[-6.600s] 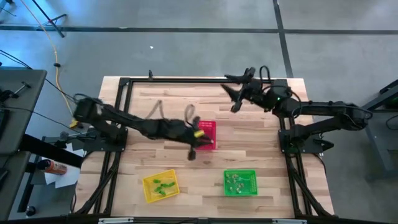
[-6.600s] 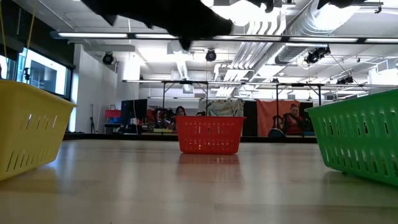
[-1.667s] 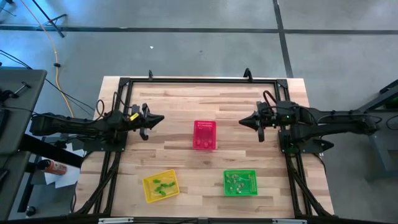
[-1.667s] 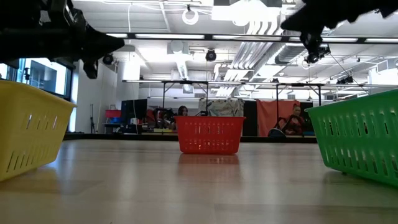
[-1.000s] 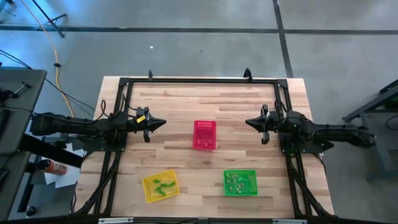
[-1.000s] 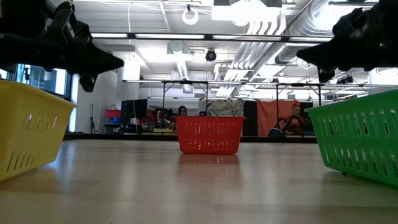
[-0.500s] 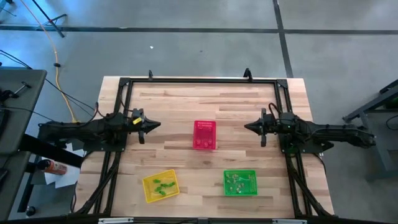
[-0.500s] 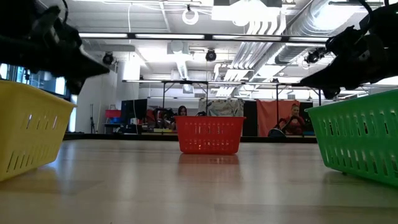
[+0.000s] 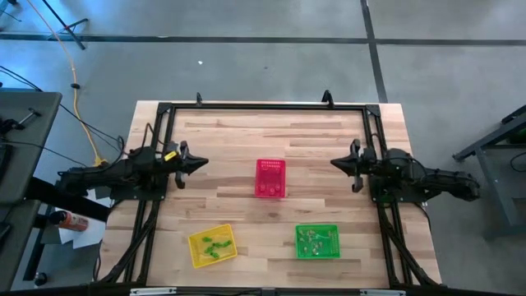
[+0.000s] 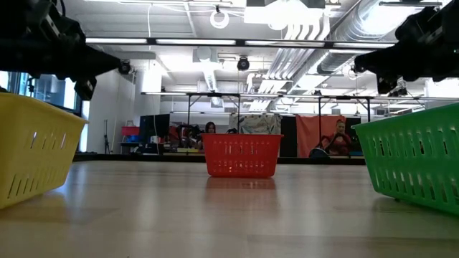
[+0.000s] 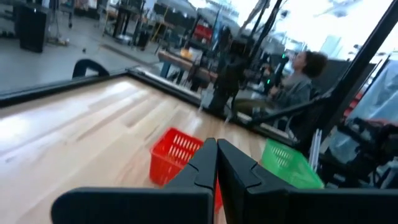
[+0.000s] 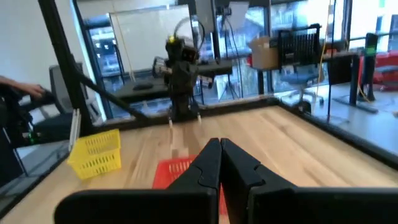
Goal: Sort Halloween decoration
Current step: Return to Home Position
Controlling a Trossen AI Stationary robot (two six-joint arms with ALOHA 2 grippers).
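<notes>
Small green trinkets [image 9: 214, 244] lie in the yellow basket [image 9: 196, 254] at the near left. Pale and green trinkets [image 9: 314, 239] lie in the green basket [image 9: 331, 249] at the near right. The pink-red basket [image 9: 271, 178] stands at the table's middle; I cannot make out trinkets in it. My left gripper [image 9: 204, 164] is shut and empty, held level at the left side, pointing at the red basket [image 11: 172, 155]. My right gripper [image 9: 333, 163] is shut and empty at the right side, also pointing at that basket [image 12: 174, 170].
A black frame [image 9: 263, 105] runs around the table's far edge and sides. The wooden tabletop [image 9: 246, 214] lies bare between the three baskets. People sit in the room beyond the table [image 10: 337, 140].
Both arms have drawn back from the middle, the left gripper toward the table's left edge and the right gripper slightly toward the right edge. Both are now shut and level. The baskets have not moved.
</notes>
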